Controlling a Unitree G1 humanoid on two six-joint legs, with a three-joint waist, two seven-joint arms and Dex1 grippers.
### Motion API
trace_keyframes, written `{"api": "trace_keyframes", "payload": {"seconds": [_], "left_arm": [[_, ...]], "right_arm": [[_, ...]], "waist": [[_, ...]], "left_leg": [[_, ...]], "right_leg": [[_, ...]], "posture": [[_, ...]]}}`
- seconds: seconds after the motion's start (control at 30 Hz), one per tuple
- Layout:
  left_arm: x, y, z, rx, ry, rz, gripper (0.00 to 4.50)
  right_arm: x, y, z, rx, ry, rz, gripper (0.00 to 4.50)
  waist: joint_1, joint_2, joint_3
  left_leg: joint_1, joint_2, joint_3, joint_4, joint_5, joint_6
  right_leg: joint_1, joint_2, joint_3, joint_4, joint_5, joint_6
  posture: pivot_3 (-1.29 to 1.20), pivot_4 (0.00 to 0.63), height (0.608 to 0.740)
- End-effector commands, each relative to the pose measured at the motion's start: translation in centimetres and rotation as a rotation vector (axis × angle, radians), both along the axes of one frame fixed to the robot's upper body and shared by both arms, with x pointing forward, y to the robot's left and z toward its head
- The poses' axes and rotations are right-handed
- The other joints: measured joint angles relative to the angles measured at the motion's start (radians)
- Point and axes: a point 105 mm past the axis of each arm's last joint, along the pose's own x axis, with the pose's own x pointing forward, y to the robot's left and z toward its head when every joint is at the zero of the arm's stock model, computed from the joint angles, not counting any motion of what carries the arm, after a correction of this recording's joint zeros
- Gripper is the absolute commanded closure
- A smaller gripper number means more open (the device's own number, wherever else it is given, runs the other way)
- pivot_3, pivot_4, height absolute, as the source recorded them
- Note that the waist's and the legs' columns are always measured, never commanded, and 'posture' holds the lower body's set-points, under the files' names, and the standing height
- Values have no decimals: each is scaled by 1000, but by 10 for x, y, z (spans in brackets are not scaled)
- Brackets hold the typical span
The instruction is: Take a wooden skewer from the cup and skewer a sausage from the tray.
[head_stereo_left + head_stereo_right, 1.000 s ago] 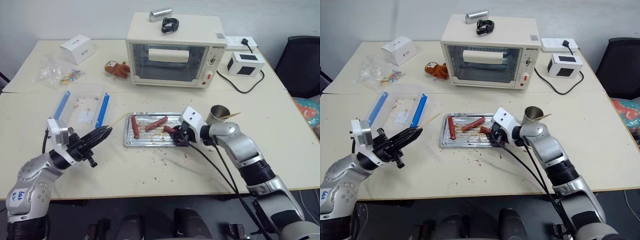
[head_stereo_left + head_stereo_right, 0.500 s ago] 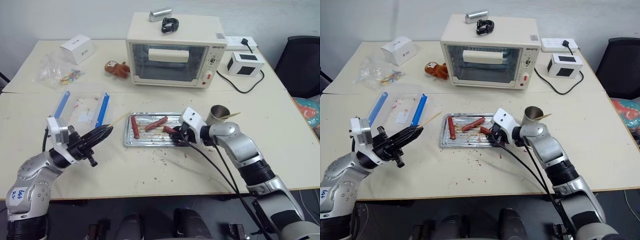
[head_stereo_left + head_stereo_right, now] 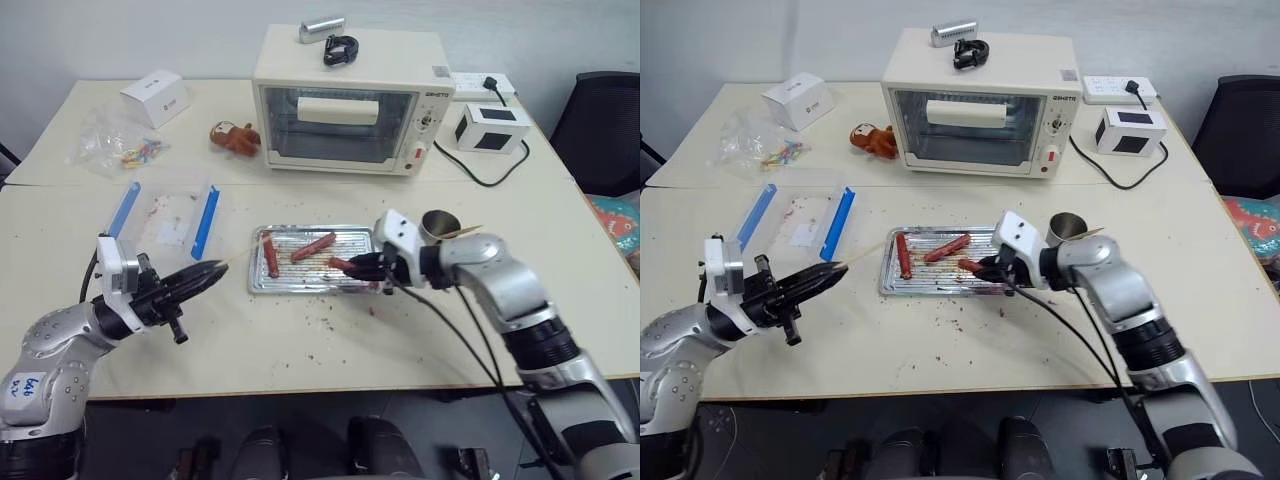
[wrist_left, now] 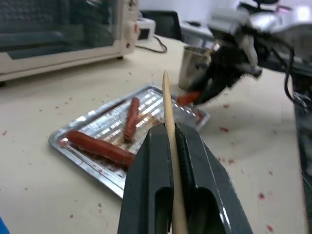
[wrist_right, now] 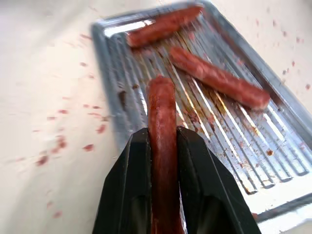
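The big pale surface [image 3: 330,340] held a cream toaster oven [image 3: 345,100] at the back and the shiny tray [image 3: 300,283] in the middle. The little metal cup [image 3: 437,224] stood just beside the tray's right end, with sticks poking out of it.

From the head views, the left claw [image 3: 205,275] pointed across toward the tray, its two black fingers pressed together on the wooden skewer [image 3: 235,262]. The skewer's tip reached near the tray's left end. The left wrist view showed more: the skewer [image 4: 170,146] ran straight up between the two fingers, and the right claw [image 4: 207,92] hung far off over the tray's other end.

The right claw [image 3: 352,266] pinched the sausage [image 3: 341,265] and held it above the tray's right part. The right wrist view showed it best (the sausage [image 5: 162,141] sat tight between the fingers, sticking out past them). Two more sausages [image 5: 219,78] lay on the tray's ridges below.

A second before, the right claw was down low at the tray's right end. Now it was higher, with the sausage lifted off the tray. The left claw was turned a bit more toward the tray than before.
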Motion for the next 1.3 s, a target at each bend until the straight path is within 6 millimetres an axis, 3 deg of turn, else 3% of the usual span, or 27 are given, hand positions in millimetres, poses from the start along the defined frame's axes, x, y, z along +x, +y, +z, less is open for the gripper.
{"api": "trace_keyframes", "payload": {"seconds": [0.03, 0.2, 0.77, 1.3], "left_arm": [[-14, -8, 7, 65, 22, -162, 4500], [-9, -13, 7, 124, 16, -233, 4500], [12, -32, 1, 140, -50, -268, 4500], [14, -46, 6, 127, -84, -317, 4500]], "right_arm": [[-23, 2, 21, 0, -2, 165, 3747], [-34, 7, 26, 18, 35, 244, 3747], [-43, 19, 30, -9, 66, 269, 3747], [-37, 24, 26, -31, 56, 224, 3747]], "waist": [[0, 0, 0], [1, 0, 0], [1, 0, 0], [2, 0, 0]], "left_leg": [[0, 0, 0, 0, 0, 0], [0, 0, 0, 0, 0, 0], [0, -1, 1, 2, 0, 0], [-1, -1, 1, 3, 0, 0]], "right_leg": [[0, 0, 0, 0, 0, 0], [0, -1, 0, 1, 0, 0], [-1, 0, 1, 2, 0, 0], [-1, 0, 1, 4, 0, 0]], "posture": [[0, 150, 740], [0, 150, 740], [0, 150, 740], [0, 150, 740]]}}
